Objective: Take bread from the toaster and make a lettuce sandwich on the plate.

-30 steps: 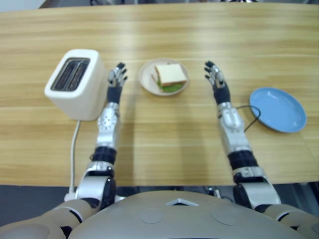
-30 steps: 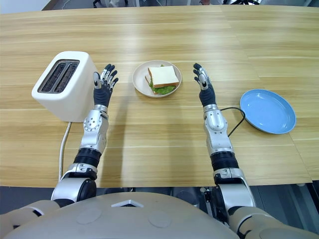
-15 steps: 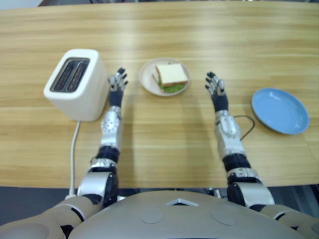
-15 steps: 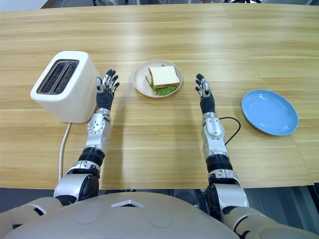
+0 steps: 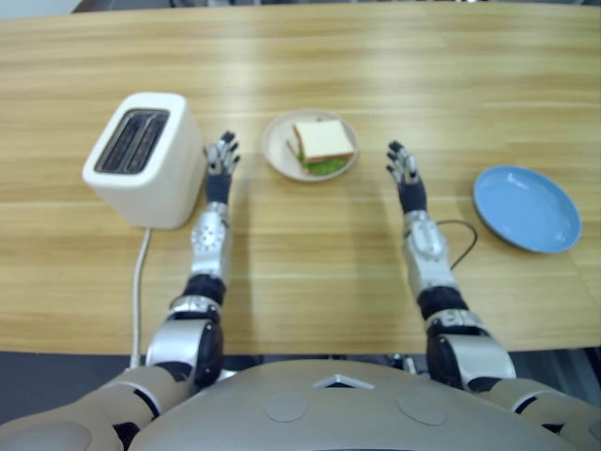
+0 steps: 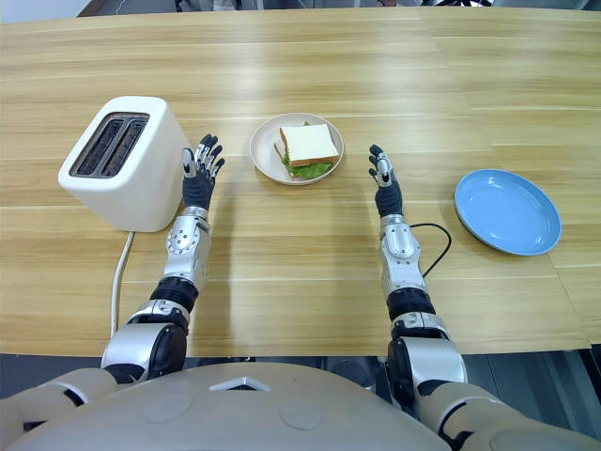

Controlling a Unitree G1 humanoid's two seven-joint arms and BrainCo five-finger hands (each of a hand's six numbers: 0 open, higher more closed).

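A white toaster (image 6: pixel 117 171) stands at the left of the wooden table, both slots dark and showing no bread. On a small cream plate (image 6: pixel 265 137) in the middle lies a sandwich (image 6: pixel 307 147) of white bread with green lettuce showing under it. My left hand (image 6: pixel 199 172) hovers just right of the toaster, fingers stretched out flat, holding nothing. My right hand (image 6: pixel 383 180) hovers to the right of the plate, fingers also extended and empty. Both hands are a short way nearer to me than the plate.
A blue plate (image 6: pixel 507 209) sits at the right of the table with nothing on it. A thin black cable (image 6: pixel 438 246) loops beside my right forearm. The toaster's white cord (image 6: pixel 118 278) runs down off the near table edge.
Both arms have sunk lower over the table; the right hand moved most. The sandwich and toaster stay put.
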